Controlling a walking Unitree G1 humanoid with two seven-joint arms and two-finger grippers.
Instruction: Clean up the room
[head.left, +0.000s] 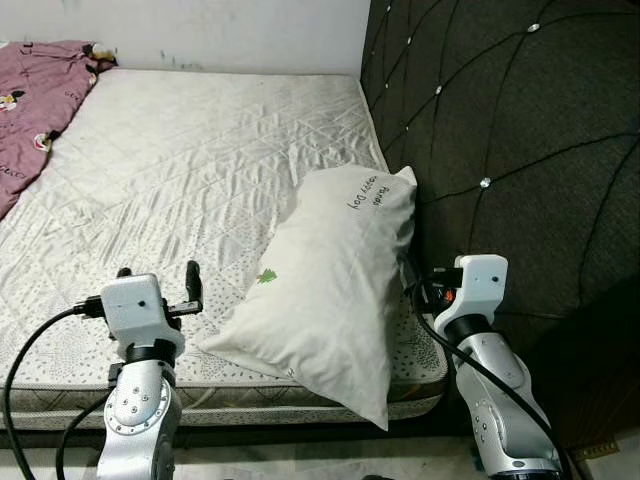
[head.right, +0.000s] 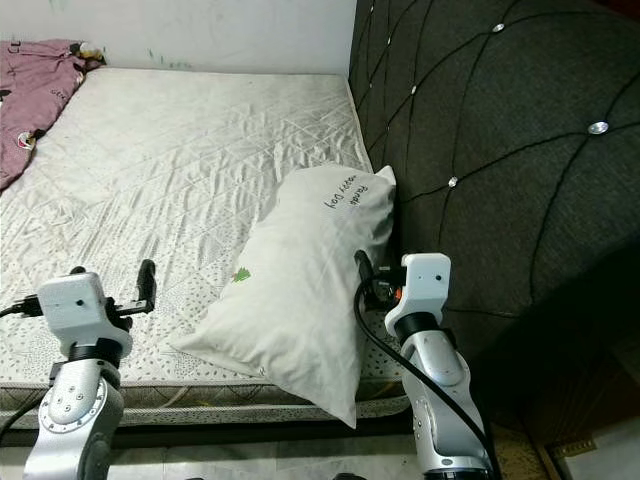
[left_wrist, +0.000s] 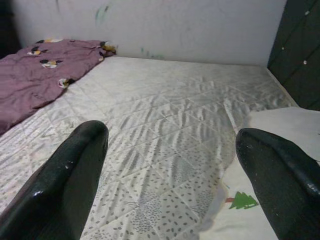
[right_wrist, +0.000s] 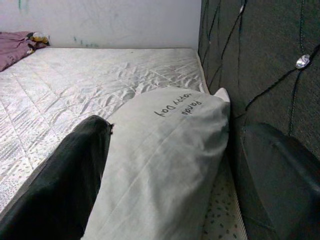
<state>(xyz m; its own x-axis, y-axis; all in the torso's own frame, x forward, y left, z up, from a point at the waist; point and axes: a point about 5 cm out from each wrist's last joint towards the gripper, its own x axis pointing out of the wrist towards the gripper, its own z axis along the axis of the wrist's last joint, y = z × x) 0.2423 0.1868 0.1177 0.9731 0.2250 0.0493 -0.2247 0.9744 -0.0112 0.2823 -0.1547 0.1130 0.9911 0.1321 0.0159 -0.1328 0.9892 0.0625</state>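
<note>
From the head camera, you see one white rectangular pillow lying on the quilted white bed against the dark tufted headboard, its corner overhanging the edge. One crumpled maroon blanket lies at the far side.

Left wrist: left gripper jaws wide, empty.

Right wrist: right gripper jaws wide, at the pillow's right edge.

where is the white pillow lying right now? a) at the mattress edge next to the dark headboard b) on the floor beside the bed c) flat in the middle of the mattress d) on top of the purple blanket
a, the white pillow lies at the near corner of the mattress, its far end against the dark tufted headboard, well apart from the purple blanket.
</note>
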